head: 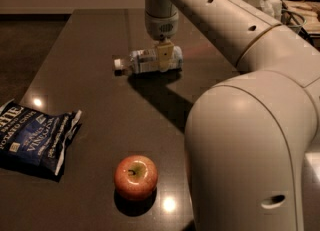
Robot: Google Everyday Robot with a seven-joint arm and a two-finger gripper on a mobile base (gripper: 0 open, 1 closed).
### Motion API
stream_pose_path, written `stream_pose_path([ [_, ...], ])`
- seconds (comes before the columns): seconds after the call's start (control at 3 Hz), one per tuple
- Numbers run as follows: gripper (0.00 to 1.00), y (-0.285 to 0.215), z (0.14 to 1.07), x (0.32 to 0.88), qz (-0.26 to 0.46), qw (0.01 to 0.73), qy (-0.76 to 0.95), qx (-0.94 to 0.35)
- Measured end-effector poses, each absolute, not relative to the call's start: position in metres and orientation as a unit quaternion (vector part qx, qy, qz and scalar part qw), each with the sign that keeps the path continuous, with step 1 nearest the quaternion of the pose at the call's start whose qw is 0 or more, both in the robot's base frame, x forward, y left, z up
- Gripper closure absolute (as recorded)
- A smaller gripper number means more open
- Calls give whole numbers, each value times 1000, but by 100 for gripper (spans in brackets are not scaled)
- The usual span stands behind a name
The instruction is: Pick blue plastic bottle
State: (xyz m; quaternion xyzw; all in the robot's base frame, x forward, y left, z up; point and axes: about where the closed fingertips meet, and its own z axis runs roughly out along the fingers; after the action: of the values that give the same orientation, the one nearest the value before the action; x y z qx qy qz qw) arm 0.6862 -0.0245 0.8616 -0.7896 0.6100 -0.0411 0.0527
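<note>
Sideways on the table (95, 110) — blue plastic bottle (142, 62), white cap (118, 64), pale label (149, 58), gripper (164, 61) over it, grip unclear.

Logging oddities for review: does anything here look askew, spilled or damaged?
Only the blue plastic bottle lies on its side, cap pointing left, with the tool over its body. The apple and chip bag look ordinary.

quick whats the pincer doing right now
pincer: down at the middle of the bottle lying on the table; open or closed cannot be told
</note>
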Motion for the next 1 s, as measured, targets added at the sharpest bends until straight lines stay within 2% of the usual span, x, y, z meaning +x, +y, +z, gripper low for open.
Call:
stream_pose_path([
  [0.67,88,-19,885,671,-41,63,602,-795],
  [1.0,100,-11,917,657,-34,84,590,-802],
])
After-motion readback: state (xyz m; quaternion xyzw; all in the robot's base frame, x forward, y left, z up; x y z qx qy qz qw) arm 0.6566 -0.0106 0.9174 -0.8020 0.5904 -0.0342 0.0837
